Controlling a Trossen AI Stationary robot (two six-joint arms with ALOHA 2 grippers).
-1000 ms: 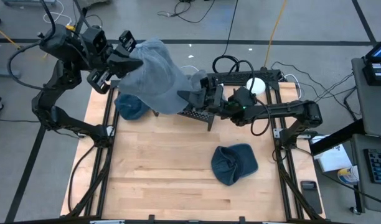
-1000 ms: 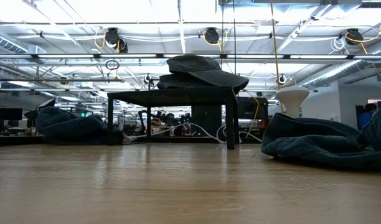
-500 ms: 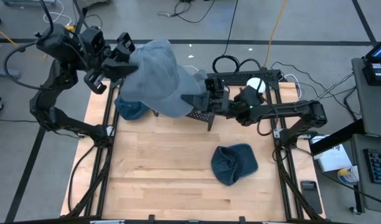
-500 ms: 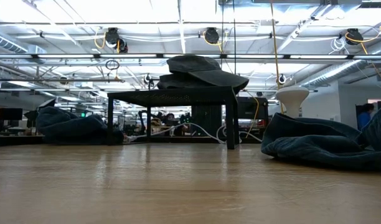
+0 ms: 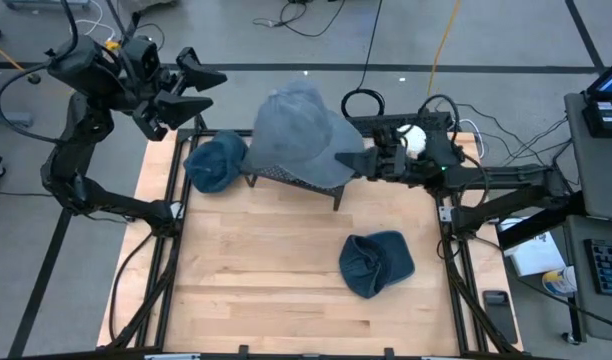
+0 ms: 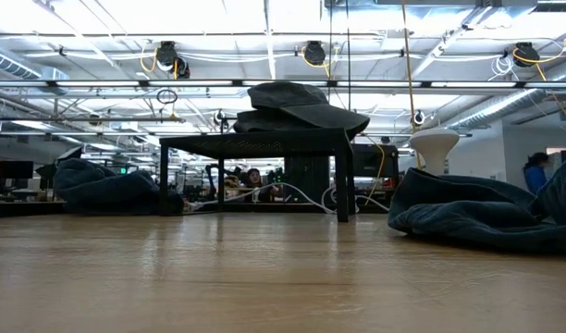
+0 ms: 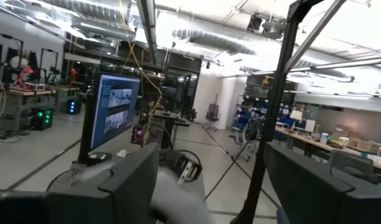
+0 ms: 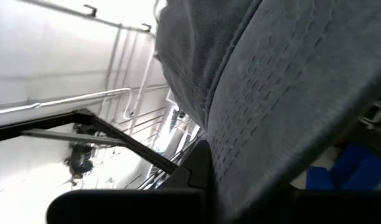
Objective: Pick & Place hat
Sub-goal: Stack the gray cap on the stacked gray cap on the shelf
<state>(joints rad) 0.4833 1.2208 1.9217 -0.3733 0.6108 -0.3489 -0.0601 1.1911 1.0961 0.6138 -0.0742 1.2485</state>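
A large grey-blue hat (image 5: pixel 301 135) hangs over the black mesh stand (image 5: pixel 308 182) at the table's far side. My right gripper (image 5: pixel 358 163) is shut on its right edge; the cloth (image 8: pixel 271 93) fills the right wrist view. Up by the far left corner, my left gripper (image 5: pixel 214 88) stands open and clear of the hat, with nothing between its fingers (image 7: pixel 134 180). In the low view a dark hat (image 6: pixel 301 104) lies on the stand's top (image 6: pixel 255 141). My right gripper pinches the hat's right-hand edge (image 5: pixel 346 160) between its two fingers, coming from the table's right and slanting a little upward. The cloth drapes slack away from the fingers toward the left. Whether its underside rests on the stand, I cannot tell.
A blue hat (image 5: pixel 214 163) lies crumpled on the table left of the stand, and another (image 5: pixel 376 263) lies near the right middle. A white mushroom-shaped form (image 5: pixel 413 137) stands at the far right. Bare wood spreads across the near half.
My left gripper has opened, let go of the grey-blue hat and drawn back toward the far left corner. My right gripper has pulled back toward the table's right edge with the hat, whose bulk has shifted right and now covers the stand.
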